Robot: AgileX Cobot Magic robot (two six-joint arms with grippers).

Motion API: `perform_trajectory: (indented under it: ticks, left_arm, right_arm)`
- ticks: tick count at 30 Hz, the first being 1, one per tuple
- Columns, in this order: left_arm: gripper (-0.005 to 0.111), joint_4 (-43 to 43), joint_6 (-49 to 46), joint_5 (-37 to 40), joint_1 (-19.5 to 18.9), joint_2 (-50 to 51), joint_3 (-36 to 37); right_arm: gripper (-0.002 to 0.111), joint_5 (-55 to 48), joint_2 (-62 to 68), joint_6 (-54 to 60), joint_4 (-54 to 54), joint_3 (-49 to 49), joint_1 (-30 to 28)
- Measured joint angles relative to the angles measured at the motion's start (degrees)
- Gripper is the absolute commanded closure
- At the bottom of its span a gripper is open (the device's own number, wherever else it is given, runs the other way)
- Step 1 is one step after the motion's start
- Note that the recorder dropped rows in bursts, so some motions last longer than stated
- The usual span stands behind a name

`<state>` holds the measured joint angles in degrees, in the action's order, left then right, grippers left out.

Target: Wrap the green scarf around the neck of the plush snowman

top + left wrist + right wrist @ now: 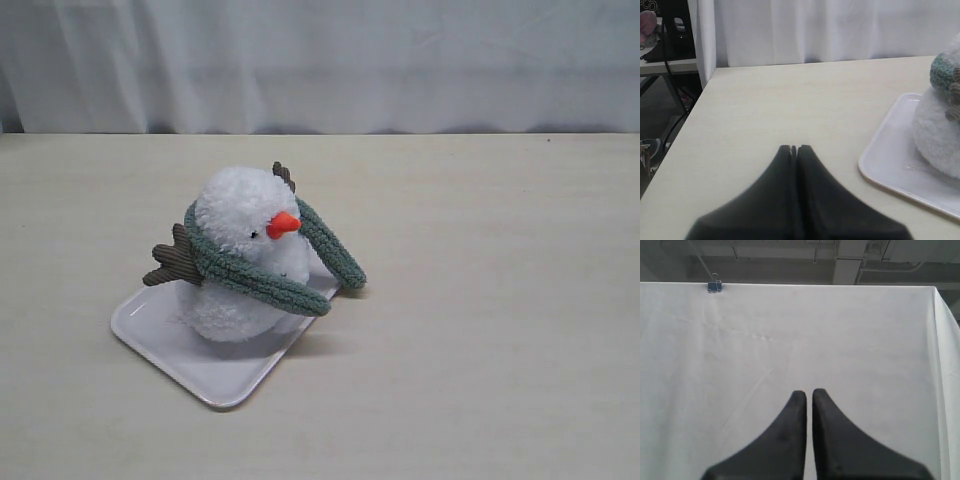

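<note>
The scarf (255, 278) circles the snowman's (240, 205) neck, so the left gripper (794, 147) and right gripper (809, 392), both closed and empty, should avoid its 2 loose ends.

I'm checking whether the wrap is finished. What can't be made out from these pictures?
Exterior view: the green scarf behind the plush snowman is hidden by its head.
Exterior view: neither gripper is in frame.
Left wrist view: the frame edge cuts off the snowman; its face is unseen.
Right wrist view: the right gripper, white curtain and ceiling show; the scene is out of view.
</note>
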<state>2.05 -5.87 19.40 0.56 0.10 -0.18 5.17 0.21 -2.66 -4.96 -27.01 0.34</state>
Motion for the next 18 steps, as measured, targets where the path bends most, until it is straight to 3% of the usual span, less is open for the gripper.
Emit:
perform_trajectory:
  ticks: [18]
  left_arm:
    - [0.107, 0.0, 0.0, 0.0, 0.0, 0.0, 0.0]
  right_arm:
    - [0.104, 2.87, 0.0, -6.76, 0.1, 23.6, 0.0]
